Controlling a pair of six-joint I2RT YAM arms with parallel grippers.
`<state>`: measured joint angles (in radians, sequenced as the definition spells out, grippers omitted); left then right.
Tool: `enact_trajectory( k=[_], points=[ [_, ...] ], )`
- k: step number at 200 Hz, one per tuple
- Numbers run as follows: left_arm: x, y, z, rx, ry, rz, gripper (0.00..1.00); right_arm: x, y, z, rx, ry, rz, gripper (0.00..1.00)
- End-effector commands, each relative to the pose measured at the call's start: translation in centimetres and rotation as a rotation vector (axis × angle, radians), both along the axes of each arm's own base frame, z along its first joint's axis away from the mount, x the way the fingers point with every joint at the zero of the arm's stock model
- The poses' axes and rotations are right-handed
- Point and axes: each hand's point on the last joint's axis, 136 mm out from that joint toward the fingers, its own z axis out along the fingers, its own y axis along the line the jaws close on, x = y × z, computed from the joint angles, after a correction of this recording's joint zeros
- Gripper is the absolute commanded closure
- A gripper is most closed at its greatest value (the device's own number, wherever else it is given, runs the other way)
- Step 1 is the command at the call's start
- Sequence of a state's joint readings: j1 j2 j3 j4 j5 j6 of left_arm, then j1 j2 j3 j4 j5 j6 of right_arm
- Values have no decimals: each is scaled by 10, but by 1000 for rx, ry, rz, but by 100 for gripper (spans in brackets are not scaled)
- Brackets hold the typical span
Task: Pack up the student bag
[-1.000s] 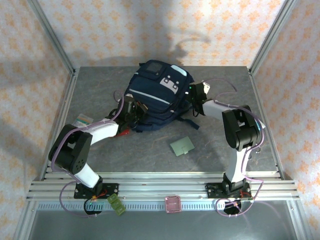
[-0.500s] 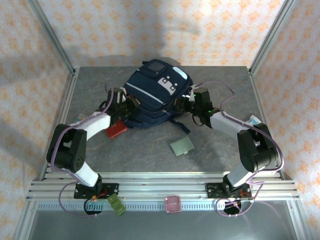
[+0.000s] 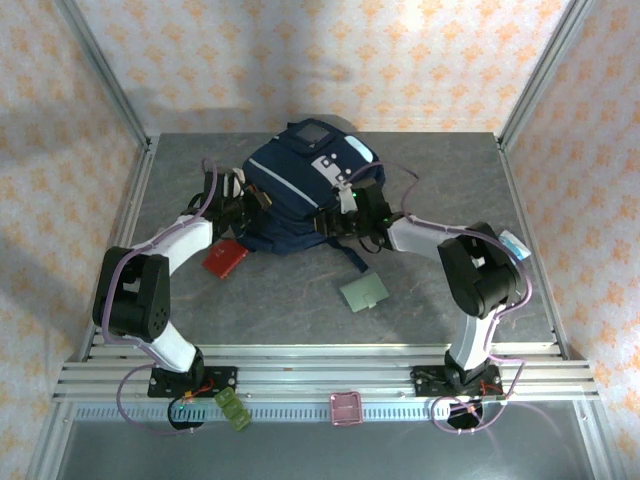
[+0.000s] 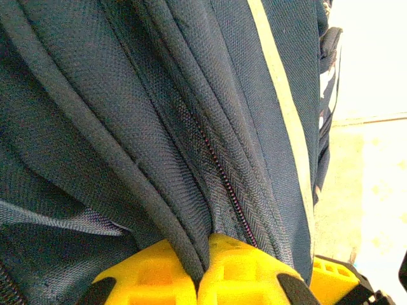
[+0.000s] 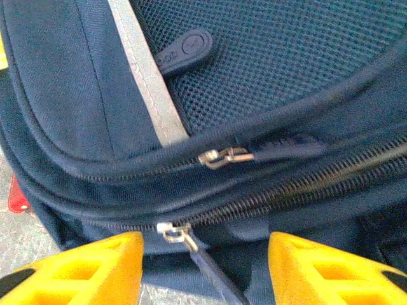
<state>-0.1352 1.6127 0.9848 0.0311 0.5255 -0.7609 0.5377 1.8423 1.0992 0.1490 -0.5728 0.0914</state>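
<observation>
Right gripper point(image 5: 205, 267) swung in since the earlier frame, jaws now parted astride a metal zip pull point(image 5: 173, 231); left gripper point(image 4: 198, 274) pinching a fold of the large navy fabric backpack point(image 3: 300, 185), rear-centre on the grey table point(image 3: 430, 330): soft, slumping, likely best taken at seams or pulls.

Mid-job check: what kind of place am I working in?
Likely a staged robot test cell, not a real room: orange-patterned wallpaper walls, aluminium frame posts at the corners, and a grey table with a slotted mounting rail.
</observation>
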Motion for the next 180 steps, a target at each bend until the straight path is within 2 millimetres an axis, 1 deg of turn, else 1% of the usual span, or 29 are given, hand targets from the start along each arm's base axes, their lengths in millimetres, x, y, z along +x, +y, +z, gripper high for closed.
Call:
enact_trajectory(
  k=[1,13,27,38,42,58,63,70,84,102,122,133,141,153,164,171,180],
  points=[
    [17,-1,28,-17,-89,-12,100,2,5,-8,-44,-9,24,49],
    [18,-1,27,-19,-87,-11,100,-2,9,-12,-50,4,43,56],
    [18,-1,26,-20,-83,-10,100,-10,14,-17,-64,13,65,57],
    [18,-1,26,-22,-83,-8,100,-15,17,-22,-90,12,70,62],
    [19,-1,26,-23,-84,-8,100,-15,17,-24,-99,12,66,65],
    [20,-2,27,-31,-87,-6,100,-10,12,-30,-132,17,15,85],
    [20,-1,26,-31,-86,-5,100,-6,8,-31,-144,14,-13,94],
    [20,-1,26,-31,-86,-4,100,-1,3,-32,-163,7,-56,100],
    [19,0,27,-26,-88,-9,100,11,-12,-31,-178,3,-144,100],
    [17,4,25,-9,-87,-7,100,34,-43,-27,-169,35,-284,100],
    [14,12,22,5,-82,3,100,58,-80,-29,-167,103,-417,100],
    [12,15,20,12,-77,5,100,70,-101,-36,-202,146,-501,100],
    [12,18,19,20,-72,9,100,77,-111,-42,-218,185,-536,100],
    [10,20,16,25,-67,11,100,87,-131,-51,-252,242,-641,100],
    [9,20,14,26,-63,11,100,94,-138,-58,-243,291,-686,100],
    [8,19,13,23,-61,8,100,96,-137,-61,-230,308,-690,100],
    [8,18,14,15,-63,6,100,98,-133,-58,-207,305,-687,99]
  ],
)
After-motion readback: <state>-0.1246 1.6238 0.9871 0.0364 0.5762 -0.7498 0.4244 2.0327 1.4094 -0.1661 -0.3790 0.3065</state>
